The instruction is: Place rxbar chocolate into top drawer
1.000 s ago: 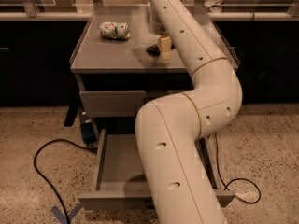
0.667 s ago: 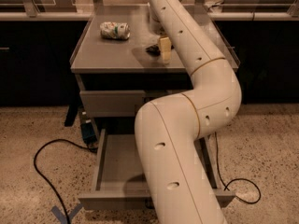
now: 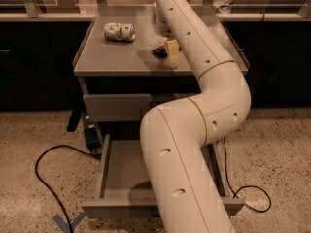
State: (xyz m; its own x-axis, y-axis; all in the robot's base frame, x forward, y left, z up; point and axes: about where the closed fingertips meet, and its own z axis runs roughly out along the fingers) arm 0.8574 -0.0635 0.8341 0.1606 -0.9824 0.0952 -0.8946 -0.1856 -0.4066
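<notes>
The arm [image 3: 194,144] has a smooth cream plastic shell with a soft sheen. The gripper [image 3: 170,52], upper middle of the frame just over the desk [image 3: 112,57], looks like pale matt plastic. The desk top is flat, matt grey, apparently metal. The top drawer [image 3: 116,107] and open lower drawer [image 3: 121,174] show the same dull grey painted metal. The rxbar chocolate [image 3: 159,51] has a dark, faintly glossy wrapper. The crumpled can [image 3: 119,32] looks like thin shiny metal. The floor [image 3: 43,130] is speckled, polished stone; the cable [image 3: 41,178] is black and rubbery.

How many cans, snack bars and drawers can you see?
Cans: 1, the can
Bars: 1, the rxbar chocolate, beside the gripper over the cabinet top
Drawers: 2, the top drawer and the open lower drawer
Total: 4
</notes>
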